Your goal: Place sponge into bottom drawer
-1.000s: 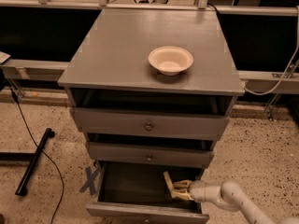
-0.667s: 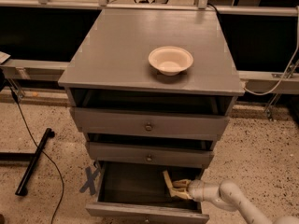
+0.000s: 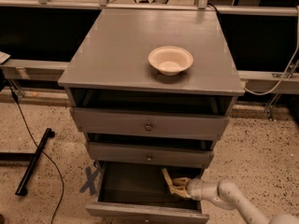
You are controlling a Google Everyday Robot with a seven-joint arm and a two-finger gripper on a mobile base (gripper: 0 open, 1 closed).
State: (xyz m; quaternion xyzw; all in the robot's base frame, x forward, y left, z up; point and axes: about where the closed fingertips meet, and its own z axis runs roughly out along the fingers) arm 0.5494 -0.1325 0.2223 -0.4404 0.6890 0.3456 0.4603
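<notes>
Down inside the open bottom drawer [image 3: 140,210], toward its right end, with the gripper [image 3: 181,187] opening to release the sponge [image 3: 167,177]. At a tilt, upper end leaning left and toward the back, just below the front panel of the middle drawer [image 3: 121,153]. Hard to say whether touching the drawer floor or hanging a little above it (too dark down there).

Could go wrong at the release: let go from that slant, likely to tip or bounce, being soft and light, though probably no farther than the drawer walls. Could also cling to the gripper and ride back out. Worth withdrawing outward rather than straight up, to avoid clipping the middle drawer's overhang.

As for position: right at the gripper's tip, jutting out to its left and upward.
</notes>
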